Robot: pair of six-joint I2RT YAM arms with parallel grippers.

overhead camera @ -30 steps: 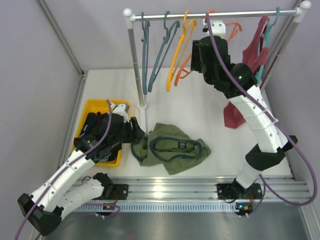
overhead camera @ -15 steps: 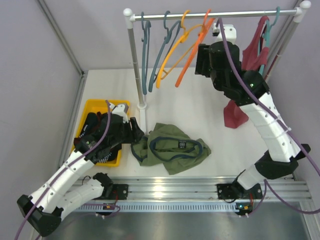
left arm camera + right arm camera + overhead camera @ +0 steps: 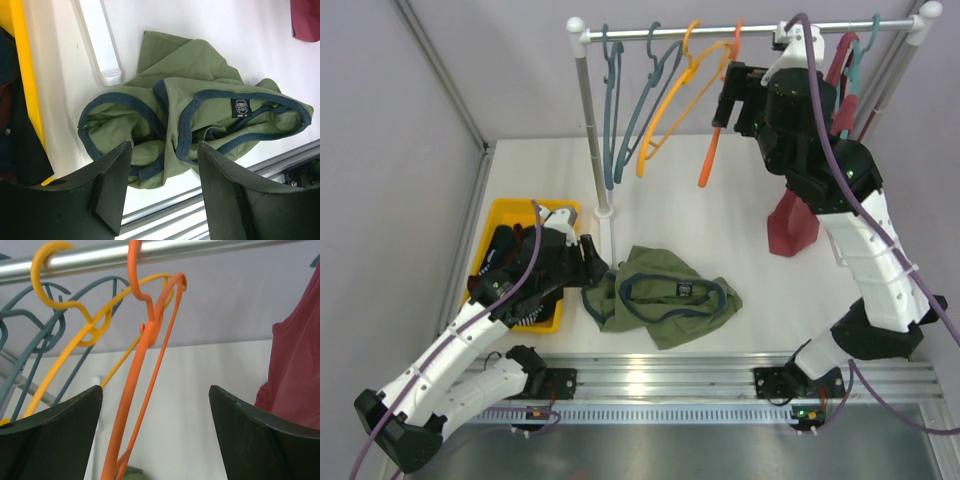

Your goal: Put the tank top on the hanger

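Left jaws gape above the tank top (image 3: 200, 75) at the desk's (image 3: 740, 230) six o'clock. Right jaws stand wide, with the hanger (image 3: 131, 390) between them.

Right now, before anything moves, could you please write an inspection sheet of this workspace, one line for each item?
Surface: white table, no spills seen.
Job's things: tank top crumpled on table; orange hanger hooked on rail, bare.
Clutter: yellow bin of dark clothes; amber hanger, teal hangers, dark red top on rail.
Claws: left claw open over tank top; right claw open around orange hanger.
Cables: purple cables along both arms.
Surroundings: grey walls.
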